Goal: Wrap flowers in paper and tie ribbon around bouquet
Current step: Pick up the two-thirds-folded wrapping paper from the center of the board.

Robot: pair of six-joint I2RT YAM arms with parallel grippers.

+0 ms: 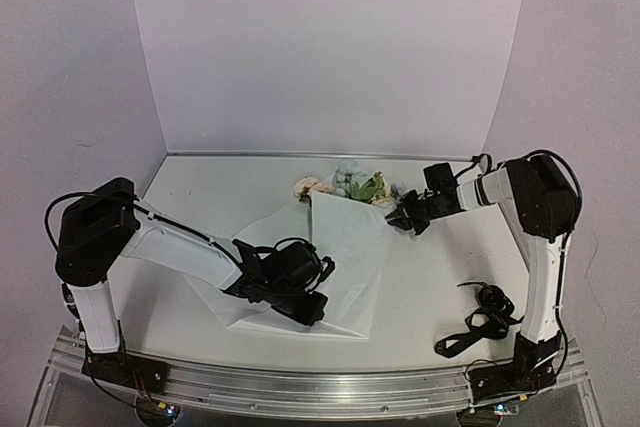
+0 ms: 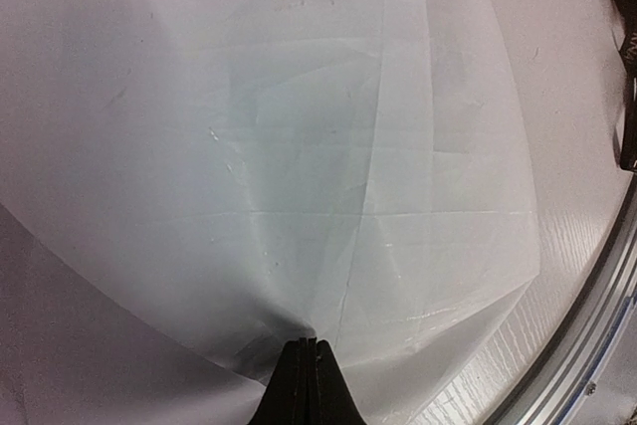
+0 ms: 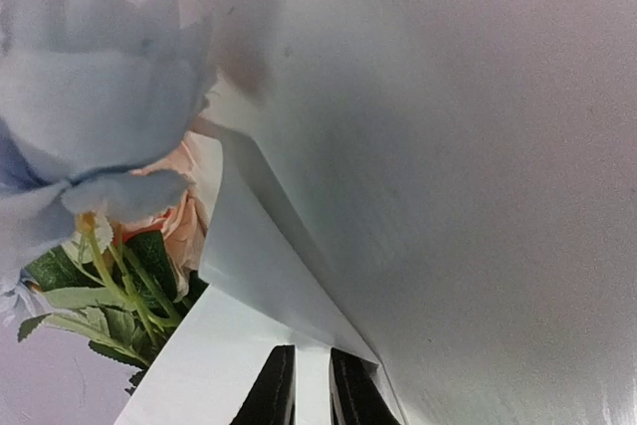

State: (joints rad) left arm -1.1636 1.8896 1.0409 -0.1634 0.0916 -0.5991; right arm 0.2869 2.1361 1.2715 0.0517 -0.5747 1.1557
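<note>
Only one pinches the paper (image 1: 350, 257): left claw (image 2: 309, 353) clamped shut, right claw (image 3: 311, 375) open at its edge; I'd fold slowly over the flowers (image 1: 350, 185).

**Clearance, top view, clock positions taken from the table (image 1: 200, 197) centre**

- Centre, 12 to 6 o'clock: covered by the paper (image 1: 345, 247), folded and partly raised.
- 12 o'clock: the flowers (image 1: 352, 185) lie at the paper's far end, near the back wall (image 1: 320, 47).
- 8 o'clock: the left arm (image 1: 180, 247) lies low across the table. The left hand (image 1: 318, 309) pinches the paper's near edge at 6 o'clock.
- 2 o'clock: the right hand (image 1: 396, 217) is open at the paper's edge just beside the flowers, so approach from the right is blocked there.
- 4 o'clock: the ribbon (image 1: 487, 313) is heaped beside the right arm (image 1: 545, 247).
- Free passage: bare table at 10 to 11 o'clock, and at 3 o'clock a strip between the paper and the right arm.
</note>
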